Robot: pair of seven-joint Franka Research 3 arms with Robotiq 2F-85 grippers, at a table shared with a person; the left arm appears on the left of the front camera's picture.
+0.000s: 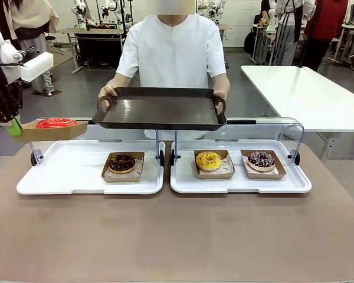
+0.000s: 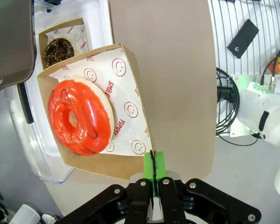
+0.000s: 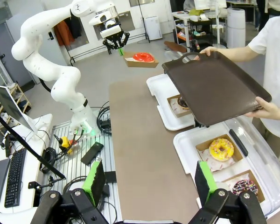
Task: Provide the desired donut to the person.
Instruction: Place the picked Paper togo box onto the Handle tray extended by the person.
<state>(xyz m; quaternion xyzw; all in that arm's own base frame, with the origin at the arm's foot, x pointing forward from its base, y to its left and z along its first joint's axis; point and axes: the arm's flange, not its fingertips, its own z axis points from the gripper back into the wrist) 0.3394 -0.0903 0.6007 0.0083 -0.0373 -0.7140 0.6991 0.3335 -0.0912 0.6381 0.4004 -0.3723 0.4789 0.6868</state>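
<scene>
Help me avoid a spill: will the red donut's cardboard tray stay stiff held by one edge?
Likely stiff enough: the cardboard tray looks flat, gripped at one edge by the left pincer. The red donut lies loose on paper, so tilting may slide it.

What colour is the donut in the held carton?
Red donut, thin dark lines; best in left wrist view.

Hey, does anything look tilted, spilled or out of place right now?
Nothing spilled or damaged. One oddity: the red donut sits off-centre in its box, toward the side away from the left gripper pinching one rim.
</scene>
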